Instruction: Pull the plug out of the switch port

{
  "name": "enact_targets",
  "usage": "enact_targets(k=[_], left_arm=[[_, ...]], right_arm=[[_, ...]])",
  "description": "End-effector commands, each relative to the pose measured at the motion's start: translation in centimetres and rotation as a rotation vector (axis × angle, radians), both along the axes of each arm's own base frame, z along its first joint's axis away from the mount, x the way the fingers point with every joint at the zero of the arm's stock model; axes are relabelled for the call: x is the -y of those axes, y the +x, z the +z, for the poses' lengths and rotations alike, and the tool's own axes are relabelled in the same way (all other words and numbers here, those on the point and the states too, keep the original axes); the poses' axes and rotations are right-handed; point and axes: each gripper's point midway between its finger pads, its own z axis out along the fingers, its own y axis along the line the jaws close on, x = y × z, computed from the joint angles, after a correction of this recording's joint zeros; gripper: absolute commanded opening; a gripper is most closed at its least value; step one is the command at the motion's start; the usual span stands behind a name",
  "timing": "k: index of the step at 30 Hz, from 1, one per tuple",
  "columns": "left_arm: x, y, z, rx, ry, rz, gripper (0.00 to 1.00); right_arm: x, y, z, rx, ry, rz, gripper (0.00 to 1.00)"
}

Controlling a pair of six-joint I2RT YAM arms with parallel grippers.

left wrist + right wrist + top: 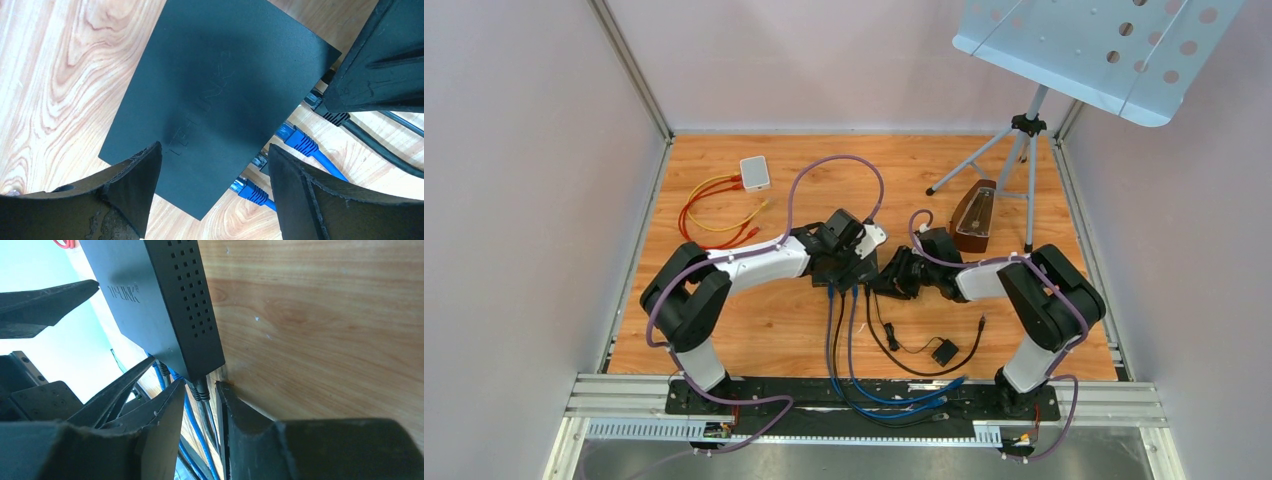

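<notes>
counted: two arms, two grippers, one black switch point(220, 90), two blue cables point(300, 141) plugged into its port face, two black plugs point(199, 388) side by side at its end corner, one small black block point(944, 352) on a thin lead, one white box point(754, 172) with red and yellow leads point(714, 212) (number unclear), one metronome point(972, 216), one music stand point(1096, 52).

wood-grain table point(754, 330), pale walls on three sides, metal rails along the edges, black base plate under both arms at the near edge.

left gripper point(215, 172): spread wide, straddling the switch's corner from above, one finger point(132, 192) over the edge of the lid, the other past the port face beside the blue cables. holding nothing; contact with the lid unclear.

right gripper point(201, 407): low over the table, just right of the left gripper. narrowly parted, with the black plugs and their cords in the gap between the fingertips. one tip right against the nearer plug; pinched or merely flanked, cannot tell.

switch directly under the left gripper and just ahead of the right gripper's tips, flat on the table, plugs seated in their ports. block behind the right gripper, toward the bases. box and coloured leads well beyond the left gripper. metronome just beyond the right arm, stand farther off.
</notes>
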Motion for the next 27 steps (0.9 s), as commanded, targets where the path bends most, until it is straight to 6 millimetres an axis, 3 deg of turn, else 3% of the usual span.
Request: enact_targets(k=[1,8,27], left_arm=[[0.7,0.6,0.1,-0.001,0.004,-0.027,0.84],[0.6,1.1,-0.7,0.001,0.035,-0.011,0.81],[0.6,0.2,-1.5,-0.043,0.029,-0.024,0.71]], right_arm=[[-0.4,1.1,0.1,0.009,0.012,-0.023,0.33],[-0.3,1.0,-0.1,0.004,0.011,-0.023,0.29],[0.0,1.9,-0.4,0.022,-0.012,-0.067,0.2]])
